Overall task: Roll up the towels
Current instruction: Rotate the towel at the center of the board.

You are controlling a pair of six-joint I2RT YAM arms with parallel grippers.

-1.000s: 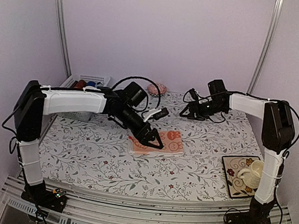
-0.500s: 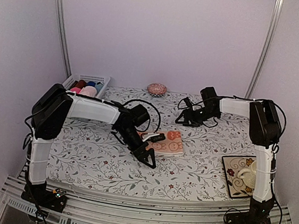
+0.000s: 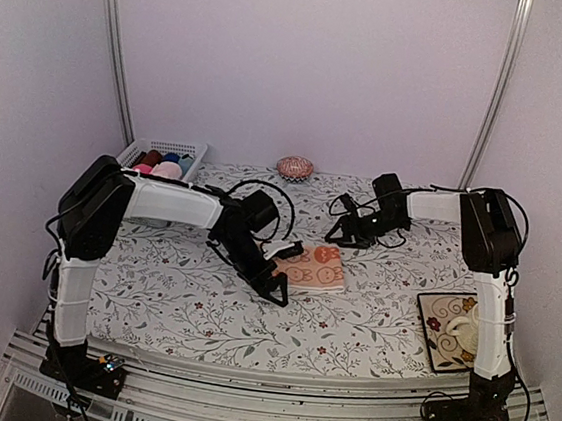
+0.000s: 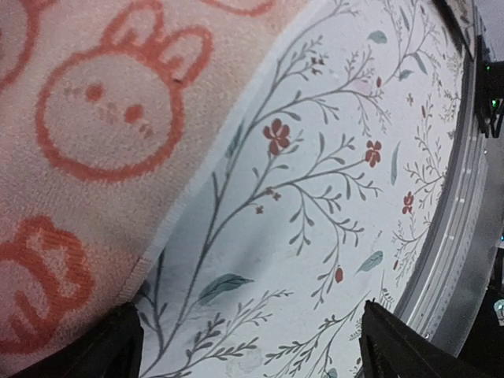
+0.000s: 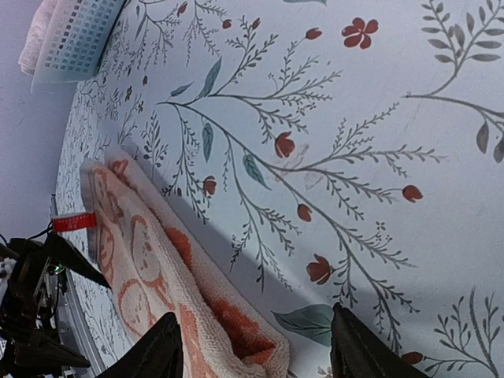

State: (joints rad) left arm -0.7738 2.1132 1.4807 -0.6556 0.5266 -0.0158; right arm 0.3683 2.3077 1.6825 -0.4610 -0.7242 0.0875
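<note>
The left gripper (image 3: 275, 288) is seen spread wide and empty, held low over the tabletop (image 3: 181, 301) just beside the near left corner of the towel (image 3: 315, 266). Whether one finger (image 4: 118, 346) touches that edge cannot be told. The peach towel, printed with orange bunny faces, lies folded flat near the middle of the tabletop, its long near edge running diagonally across the left wrist view, with bare floral cloth between it and the front rail (image 3: 242, 387).

The right gripper (image 5: 253, 346) is held partly spread with nothing between its fingers, low over the tabletop just beyond the towel's far edge. From there the thick folded edge of the towel is seen close to one finger (image 5: 157, 350).

Open cloth is left on both sides of the towel. A white basket (image 3: 182, 148) of rolled cloths (image 3: 168, 169) stands at the far left corner, well apart, and a tray (image 3: 429, 312) with a cup (image 3: 472, 325) sits at the right edge.
</note>
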